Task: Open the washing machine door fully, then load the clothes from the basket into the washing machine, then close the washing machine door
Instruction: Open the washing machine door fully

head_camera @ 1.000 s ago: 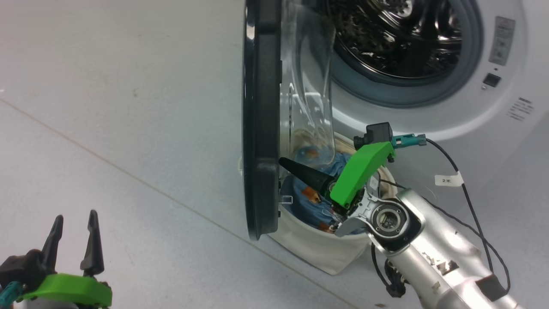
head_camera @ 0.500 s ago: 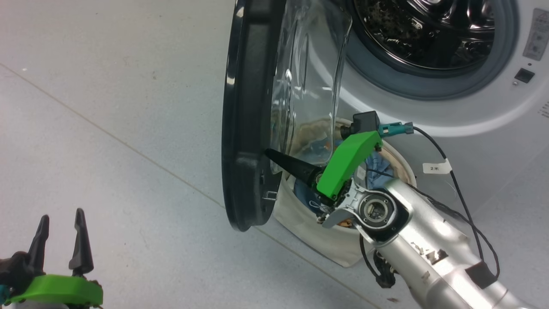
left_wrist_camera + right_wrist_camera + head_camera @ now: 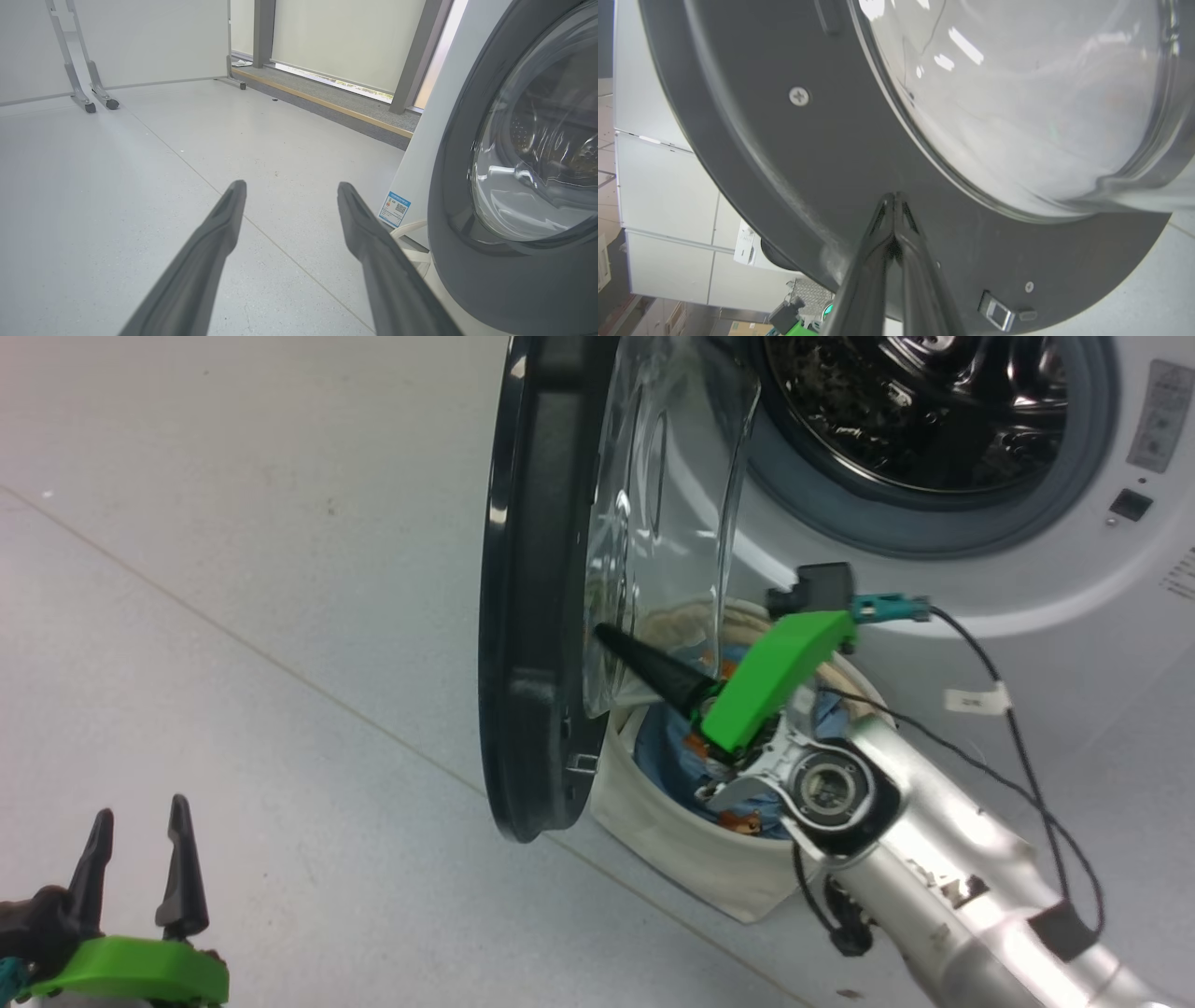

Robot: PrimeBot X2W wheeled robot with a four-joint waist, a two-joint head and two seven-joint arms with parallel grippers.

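The right gripper (image 3: pixel 605 635), pressed together, pokes the black inside rim (image 3: pixel 808 186) of the washing machine door (image 3: pixel 537 616), mid-frame. Best to push slowly on the rim, not the glass (image 3: pixel 1017 93), swinging it wide. The left gripper (image 3: pixel 140 810), spread, sits lower left. The basket (image 3: pixel 672 845) is right below.
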